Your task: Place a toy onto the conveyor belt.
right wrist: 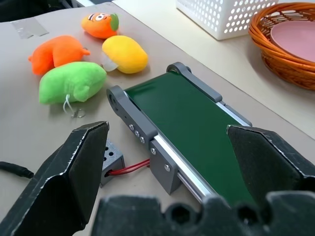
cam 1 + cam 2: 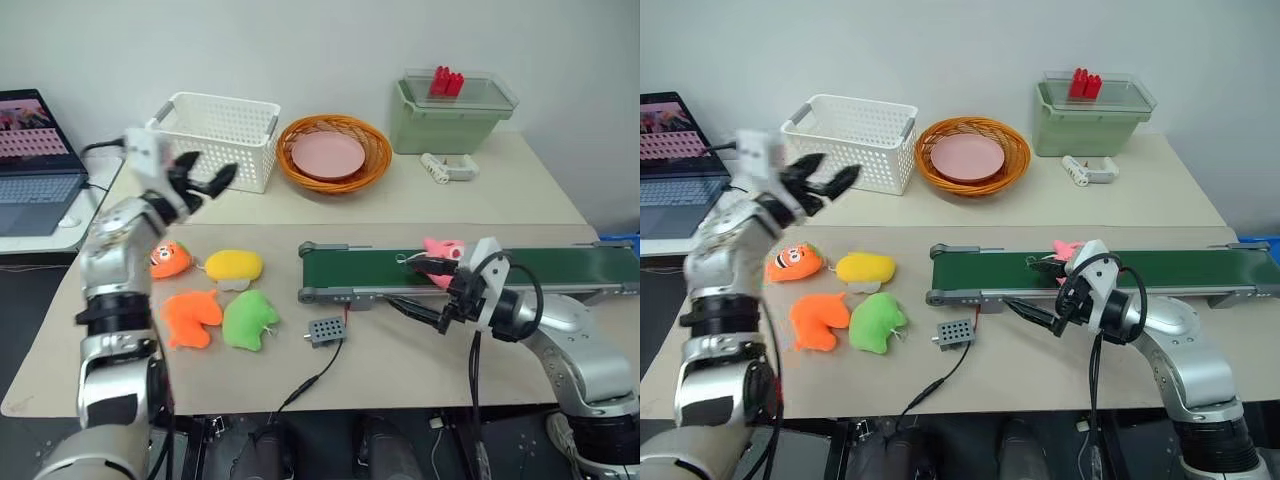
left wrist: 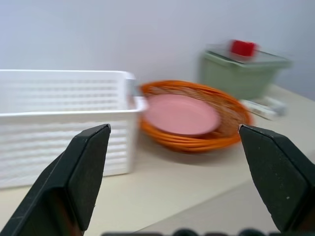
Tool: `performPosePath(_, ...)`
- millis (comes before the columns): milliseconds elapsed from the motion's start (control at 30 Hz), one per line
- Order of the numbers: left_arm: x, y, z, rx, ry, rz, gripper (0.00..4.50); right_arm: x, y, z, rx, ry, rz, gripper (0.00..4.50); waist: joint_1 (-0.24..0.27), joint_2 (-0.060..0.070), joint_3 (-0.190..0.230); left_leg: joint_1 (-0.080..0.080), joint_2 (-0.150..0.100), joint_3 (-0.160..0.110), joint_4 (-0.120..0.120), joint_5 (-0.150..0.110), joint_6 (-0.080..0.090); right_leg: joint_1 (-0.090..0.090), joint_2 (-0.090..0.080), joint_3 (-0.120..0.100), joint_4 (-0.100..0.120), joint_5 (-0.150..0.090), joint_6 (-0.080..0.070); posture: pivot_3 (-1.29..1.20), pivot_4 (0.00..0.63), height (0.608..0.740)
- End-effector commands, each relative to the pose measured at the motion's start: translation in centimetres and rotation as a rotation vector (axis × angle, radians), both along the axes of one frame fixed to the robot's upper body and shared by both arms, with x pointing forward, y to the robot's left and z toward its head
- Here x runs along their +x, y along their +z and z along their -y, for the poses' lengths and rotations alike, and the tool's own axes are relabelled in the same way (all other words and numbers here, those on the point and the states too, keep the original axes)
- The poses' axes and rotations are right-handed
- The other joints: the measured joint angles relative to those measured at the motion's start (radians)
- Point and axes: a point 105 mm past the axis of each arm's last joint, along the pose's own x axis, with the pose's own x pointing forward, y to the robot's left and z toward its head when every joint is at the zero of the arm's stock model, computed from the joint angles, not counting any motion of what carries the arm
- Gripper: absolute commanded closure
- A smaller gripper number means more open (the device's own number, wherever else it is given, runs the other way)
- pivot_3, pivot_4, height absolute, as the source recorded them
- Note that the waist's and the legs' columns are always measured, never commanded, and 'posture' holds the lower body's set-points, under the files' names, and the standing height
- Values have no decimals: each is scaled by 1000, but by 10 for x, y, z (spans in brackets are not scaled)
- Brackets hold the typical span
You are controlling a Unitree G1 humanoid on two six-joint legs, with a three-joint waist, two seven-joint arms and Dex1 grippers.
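The toy (image 2: pixel 441 247), a small pink plush, lies on the conveyor belt (image 2: pixel 360 268), a long dark green belt in a grey frame across the right half of the table. My right gripper (image 2: pixel 418 288) stands open at the belt's near edge. Its upper finger reaches over the belt just in front of the toy and hides part of it. In the right wrist view the right gripper (image 1: pixel 167 129) has nothing between its fingers. My left gripper (image 2: pixel 205 180) is raised and open in front of the white basket (image 2: pixel 222 135), empty in the left wrist view too (image 3: pixel 172 132).
Left of the belt lie an orange carrot plush (image 2: pixel 170 258), a yellow plush (image 2: pixel 234 265), an orange plush (image 2: pixel 190 318) and a green plush (image 2: pixel 249 320). A small grey box (image 2: pixel 324 330) with a cable sits near the belt. At the back stand a wicker basket (image 2: pixel 333 175) and a green bin (image 2: pixel 450 120).
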Motion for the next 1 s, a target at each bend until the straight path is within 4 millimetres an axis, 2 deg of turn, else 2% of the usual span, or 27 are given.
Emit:
performPosePath(33, -34, 5, -35, -80, 215, 46, 67, 3, 11, -4, 19, -4, 53, 0, 1, 0, 0, 0, 0, 0, 0, 0, 0, 0, 0, 0, 1, 0, 0, 0, 150, 740)
performPosePath(100, -50, -11, -51, -105, 350, 20, 67, 10, 13, -3, 33, -53, 74, 0, 11, 0, 0, 0, 0, 0, 0, 0, 0, 1, -1, 0, 1, 0, 0, 0, 150, 740)
performPosePath(233, -74, -39, -66, -160, 520, -21, 67, 26, 14, 3, 63, -165, 100, 0, 24, 0, 0, 2, -2, -1, 0, 0, -1, 5, -2, -1, -1, 0, 0, 0, 150, 740)
performPosePath(400, -84, -61, -75, -181, 576, -47, 67, 42, -1, 23, 75, -308, 82, 0, 24, 0, 0, 4, -2, -1, 0, 0, -1, 6, -3, -2, -1, 0, 0, 0, 150, 740)
performPosePath(500, -85, -70, -80, -186, 591, -62, 67, 54, -7, 41, 72, -431, 103, 0, 20, 0, 0, 4, -2, 0, 0, 0, -1, 6, -2, -2, -1, 0, 0, 0, 150, 740)
performPosePath(700, -83, -72, -83, -169, 584, -50, 67, 58, -10, 60, 92, -536, 125, 0, 16, 0, 0, 5, -2, 1, -1, 0, -1, 6, -2, -2, -1, 0, -1, 0, 150, 740)
performPosePath(1000, -76, -68, -84, -149, 553, -34, 67, 53, -14, 62, 107, -560, 124, 0, 13, 0, 0, 5, -1, 1, -1, 0, -1, 6, -2, -1, -1, 0, -1, 0, 150, 740)
